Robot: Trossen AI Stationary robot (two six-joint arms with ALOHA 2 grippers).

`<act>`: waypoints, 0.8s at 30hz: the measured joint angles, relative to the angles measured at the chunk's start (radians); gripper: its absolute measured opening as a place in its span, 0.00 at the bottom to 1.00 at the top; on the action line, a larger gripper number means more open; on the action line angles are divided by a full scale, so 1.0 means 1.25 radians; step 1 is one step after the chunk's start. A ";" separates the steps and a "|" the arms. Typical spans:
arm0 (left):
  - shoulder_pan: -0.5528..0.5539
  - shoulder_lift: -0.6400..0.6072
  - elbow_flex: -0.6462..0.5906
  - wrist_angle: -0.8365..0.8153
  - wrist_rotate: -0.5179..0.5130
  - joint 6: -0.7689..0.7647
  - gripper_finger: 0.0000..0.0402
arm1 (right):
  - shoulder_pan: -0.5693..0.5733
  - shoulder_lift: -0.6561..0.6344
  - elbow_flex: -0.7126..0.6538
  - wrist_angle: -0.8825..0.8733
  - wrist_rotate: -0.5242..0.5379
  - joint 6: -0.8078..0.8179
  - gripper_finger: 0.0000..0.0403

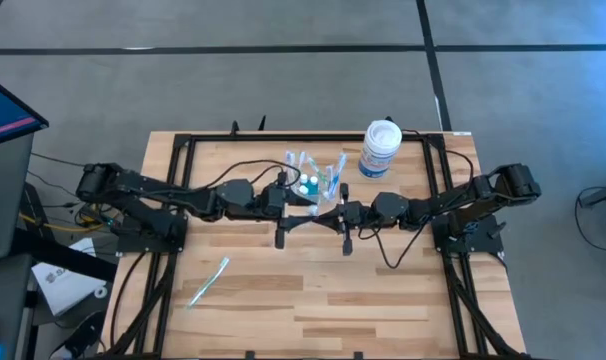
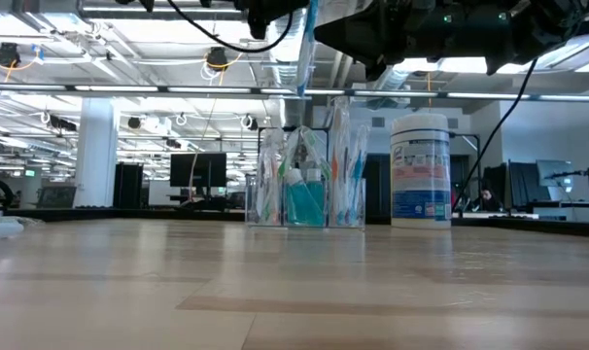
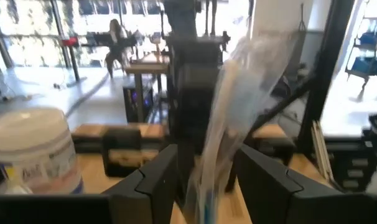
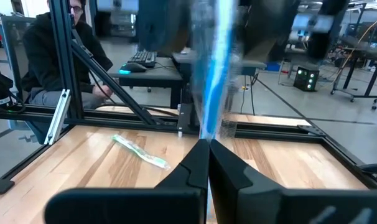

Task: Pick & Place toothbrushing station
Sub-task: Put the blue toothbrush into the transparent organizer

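The toothbrushing station (image 1: 313, 177), a clear plastic organizer with brushes and small teal bottles, stands on the table at the far middle; it also shows in the low view (image 2: 304, 190). My right gripper (image 4: 208, 155) is shut on a blue toothbrush in a clear wrapper (image 4: 214, 74), held in the air near the organizer (image 2: 303, 49). My left gripper (image 3: 204, 186) is open, its fingers standing on either side of the same wrapped toothbrush (image 3: 238, 106). Whether they touch it, I cannot tell. In the high view both grippers meet just in front of the organizer, left (image 1: 305, 200) and right (image 1: 328, 207). My right gripper pinches the wrapped toothbrush (image 4: 207, 134) between its two shut fingers. The fingers come level from the table's right side and lie across the brush. The brush stands upright, lifted clear of the table, its lower end (image 2: 301, 89) above the organizer's top.
A white jar with a blue label (image 1: 380, 148) stands to the right of the organizer. Another wrapped toothbrush (image 1: 210, 280) lies on the wood near the front left. A black frame (image 1: 183, 150) runs around the table. A person (image 4: 58, 56) sits beyond the table.
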 joint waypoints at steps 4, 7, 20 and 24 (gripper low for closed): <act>0.002 0.007 0.002 0.012 0.000 0.000 0.35 | 0.000 0.000 0.000 -0.002 0.000 0.000 0.00; 0.002 0.007 0.002 0.015 0.001 0.000 0.31 | 0.000 0.000 0.000 -0.002 0.000 0.000 0.00; 0.002 0.007 0.002 0.019 0.040 0.002 0.08 | 0.000 0.000 0.000 -0.002 0.000 0.000 0.00; 0.002 0.006 0.002 0.016 0.039 0.002 0.03 | 0.000 0.000 0.000 -0.003 0.000 0.000 0.00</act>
